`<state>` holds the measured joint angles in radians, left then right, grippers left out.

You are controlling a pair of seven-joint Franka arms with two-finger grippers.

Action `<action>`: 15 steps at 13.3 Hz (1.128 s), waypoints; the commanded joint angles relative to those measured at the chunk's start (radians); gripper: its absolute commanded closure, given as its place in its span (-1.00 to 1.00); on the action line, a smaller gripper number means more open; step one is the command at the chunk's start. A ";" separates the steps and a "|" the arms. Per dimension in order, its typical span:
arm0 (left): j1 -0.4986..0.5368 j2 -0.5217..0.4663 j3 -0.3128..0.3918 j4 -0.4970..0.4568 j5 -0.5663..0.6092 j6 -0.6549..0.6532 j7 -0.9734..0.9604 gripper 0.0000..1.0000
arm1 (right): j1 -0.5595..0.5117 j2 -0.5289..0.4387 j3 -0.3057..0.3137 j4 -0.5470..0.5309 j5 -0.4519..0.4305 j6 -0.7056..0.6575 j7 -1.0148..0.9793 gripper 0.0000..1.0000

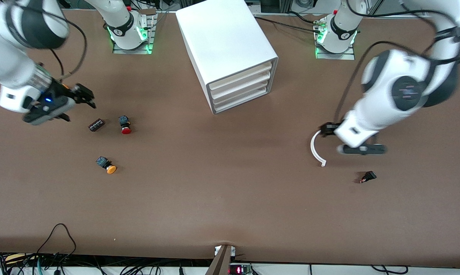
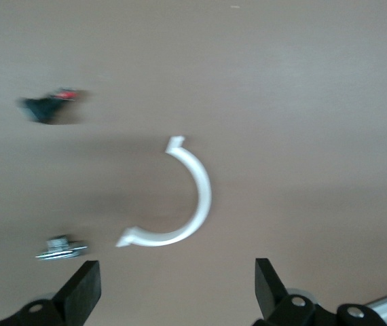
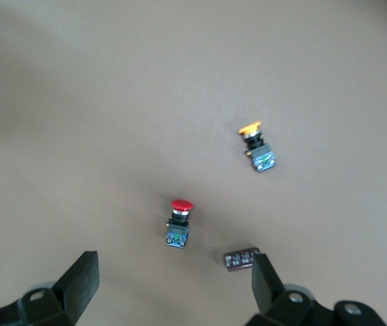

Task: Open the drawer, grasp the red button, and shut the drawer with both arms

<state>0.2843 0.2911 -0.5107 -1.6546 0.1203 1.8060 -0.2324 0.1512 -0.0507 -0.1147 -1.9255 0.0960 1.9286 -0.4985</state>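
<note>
The white cabinet (image 1: 224,42) stands at the middle of the table near the arm bases. All three of its cream drawers (image 1: 239,87) are shut. The red-capped button (image 1: 125,125) lies on its side on the table toward the right arm's end; it also shows in the right wrist view (image 3: 178,221). My right gripper (image 1: 78,106) is open and empty above the table beside the button; the right wrist view (image 3: 173,292) shows its jaws wide apart. My left gripper (image 1: 362,149) hangs open and empty (image 2: 176,292) beside a white curved piece (image 1: 316,149).
An orange-capped button (image 1: 107,165) lies nearer the front camera than the red one. A dark rectangular switch (image 1: 96,125) lies beside the red button. A small black switch (image 1: 368,177) lies near the left gripper. The white curved piece also shows in the left wrist view (image 2: 190,204).
</note>
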 commanded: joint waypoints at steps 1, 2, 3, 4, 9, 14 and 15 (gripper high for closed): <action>0.097 -0.004 -0.016 0.129 0.021 -0.169 0.161 -1.00 | -0.015 0.048 0.007 0.190 -0.012 -0.159 0.011 -1.00; 0.117 -0.006 -0.014 0.175 0.025 -0.225 0.192 -1.00 | -0.013 0.048 0.007 0.238 -0.016 -0.213 0.011 -1.00; 0.142 -0.006 -0.014 0.217 0.039 -0.270 0.224 -1.00 | -0.013 0.048 0.009 0.281 -0.037 -0.259 0.011 -1.00; 0.159 -0.006 -0.014 0.248 0.050 -0.298 0.263 -1.00 | -0.013 0.048 0.009 0.305 -0.047 -0.296 0.011 -1.00; -0.099 -0.082 0.374 0.274 -0.032 -0.298 0.343 -1.00 | -0.015 0.043 0.007 0.349 -0.059 -0.381 0.006 -1.00; -0.356 -0.110 0.629 0.253 -0.105 -0.297 0.367 -1.00 | -0.013 0.048 0.007 0.350 -0.056 -0.381 0.014 -1.00; -0.349 -0.115 0.621 0.253 -0.107 -0.297 0.358 -1.00 | -0.012 0.048 0.010 0.350 -0.052 -0.381 0.053 -1.00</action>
<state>-0.0397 0.2033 0.0837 -1.3839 0.0284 1.5181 0.1214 0.1457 -0.0151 -0.1149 -1.6095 0.0502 1.5765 -0.4895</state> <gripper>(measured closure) 0.000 0.000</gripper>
